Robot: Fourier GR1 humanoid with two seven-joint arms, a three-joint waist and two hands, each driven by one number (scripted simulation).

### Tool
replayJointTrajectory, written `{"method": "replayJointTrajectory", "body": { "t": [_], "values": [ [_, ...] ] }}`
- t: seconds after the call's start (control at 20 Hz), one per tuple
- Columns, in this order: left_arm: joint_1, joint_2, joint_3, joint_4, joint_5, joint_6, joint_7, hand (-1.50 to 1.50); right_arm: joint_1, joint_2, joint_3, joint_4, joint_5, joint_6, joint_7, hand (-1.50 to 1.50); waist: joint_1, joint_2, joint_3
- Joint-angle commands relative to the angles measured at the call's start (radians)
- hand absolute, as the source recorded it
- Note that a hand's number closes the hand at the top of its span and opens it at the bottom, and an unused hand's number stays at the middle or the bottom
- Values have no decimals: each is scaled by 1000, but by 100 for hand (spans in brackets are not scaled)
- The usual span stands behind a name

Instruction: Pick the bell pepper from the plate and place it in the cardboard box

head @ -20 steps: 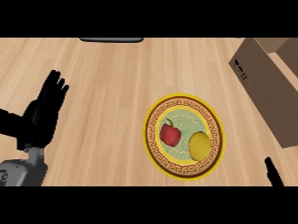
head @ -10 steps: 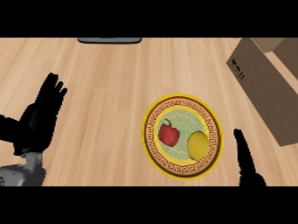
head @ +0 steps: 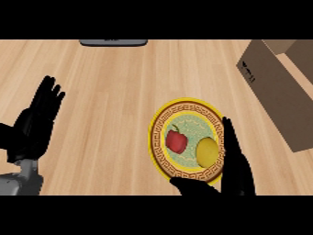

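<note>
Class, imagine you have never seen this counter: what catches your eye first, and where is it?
The yellow-rimmed patterned plate near the middle stands out first, with a red bell pepper and a yellow fruit side by side on it. The black right hand reaches up over the plate's right edge, fingers straight. A cardboard box sits at the right, and the open left hand rests at the left.

Bell pepper (head: 176,141) on plate (head: 160,137); cardboard box (head: 287,92) right, behind.
</note>
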Motion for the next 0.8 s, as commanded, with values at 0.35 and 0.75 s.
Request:
{"method": "replayJointTrajectory", "body": {
  "t": [0.35, 0.75],
  "values": [
    [61, -42, 39, -34, -33, -51, -4, 0, -64, 20, -1, 121, 15, -89, 52, -150, 0, -1, 0],
    [55, -69, 56, -63, -66, -61, 36, 0, -116, 20, 16, 273, -54, -184, -17, -150, 0, -1, 0]
  ]
}}
